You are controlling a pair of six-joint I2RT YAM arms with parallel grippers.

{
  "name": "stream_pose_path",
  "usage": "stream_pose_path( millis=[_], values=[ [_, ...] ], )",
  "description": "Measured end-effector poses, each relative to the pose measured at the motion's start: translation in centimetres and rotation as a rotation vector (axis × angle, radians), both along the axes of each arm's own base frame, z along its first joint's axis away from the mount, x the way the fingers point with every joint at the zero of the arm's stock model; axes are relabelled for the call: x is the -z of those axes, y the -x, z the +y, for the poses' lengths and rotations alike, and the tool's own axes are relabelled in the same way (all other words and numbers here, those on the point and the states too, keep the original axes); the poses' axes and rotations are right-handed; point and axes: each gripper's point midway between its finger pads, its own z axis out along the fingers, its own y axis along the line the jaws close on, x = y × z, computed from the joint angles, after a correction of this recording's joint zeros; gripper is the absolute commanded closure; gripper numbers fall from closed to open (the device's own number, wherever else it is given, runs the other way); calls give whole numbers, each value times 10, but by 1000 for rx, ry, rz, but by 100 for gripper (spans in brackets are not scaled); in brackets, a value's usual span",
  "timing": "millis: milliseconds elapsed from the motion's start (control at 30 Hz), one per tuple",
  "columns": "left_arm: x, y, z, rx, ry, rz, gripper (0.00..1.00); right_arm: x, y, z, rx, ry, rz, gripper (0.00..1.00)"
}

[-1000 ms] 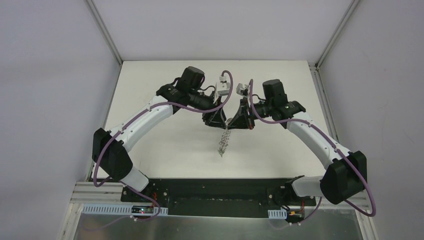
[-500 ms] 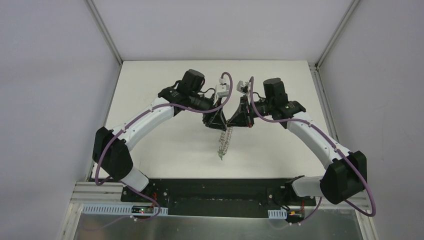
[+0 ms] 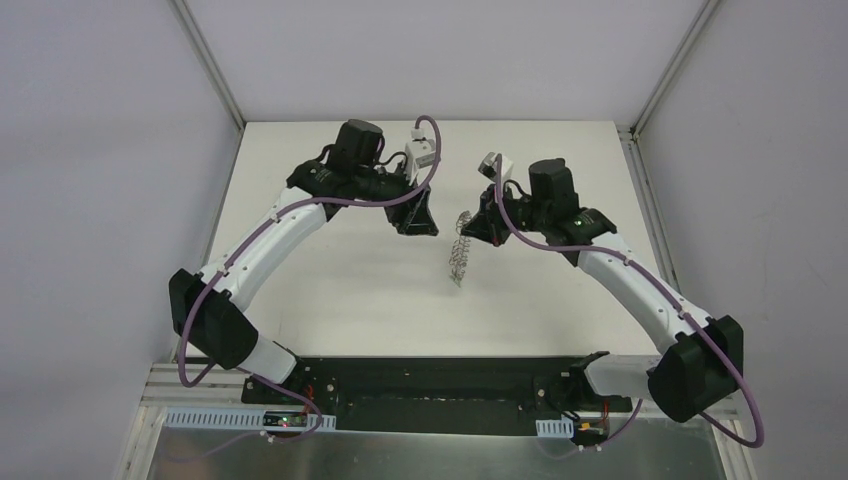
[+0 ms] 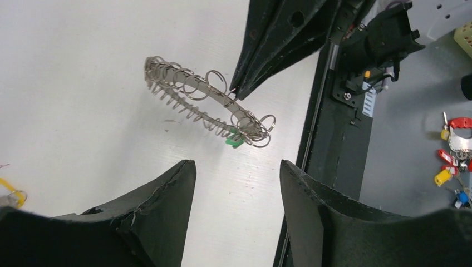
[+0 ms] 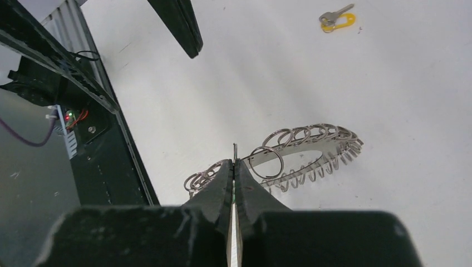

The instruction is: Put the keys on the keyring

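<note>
The keyring [image 3: 460,256], a flat silver ring fringed with wire loops, hangs above the table from my right gripper [image 3: 472,226]. In the right wrist view that gripper [image 5: 234,162] is shut on a loop at the keyring's [image 5: 303,149] rim. The green-headed key [image 4: 235,140] hangs on the keyring [image 4: 195,94] at its near end. My left gripper [image 3: 418,224] is open and empty, to the left of the ring and apart from it, as its wrist view [image 4: 236,167] shows. The yellow-headed key [image 5: 338,21] lies loose on the table, also at the left edge of the left wrist view [image 4: 8,192].
The black base rail [image 4: 334,111] runs along the table's near edge. A heap of spare coloured keys [image 4: 453,150] lies beyond it, off the table. White walls and metal posts close in the table's far corners [image 3: 236,122].
My left gripper has opened wider and drawn back to the left. The right gripper still holds the keyring, which has shifted slightly right and up.
</note>
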Motion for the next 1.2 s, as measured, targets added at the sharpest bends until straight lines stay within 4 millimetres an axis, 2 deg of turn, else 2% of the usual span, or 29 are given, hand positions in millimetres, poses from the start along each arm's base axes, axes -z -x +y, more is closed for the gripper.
stream_pose_path(
  millis=[200,600,1000,1200],
  values=[
    [-6,-12,0,-68,-15,3,36,0,-5,-3,80,27,-17,100],
    [21,-33,-11,-137,-42,111,28,2,-16,-7,218,52,2,100],
    [35,-51,-21,-206,-29,176,31,7,-27,-14,330,97,-13,100],
    [40,-50,-27,-186,-18,200,38,7,-28,-14,336,102,-16,100]
  ],
)
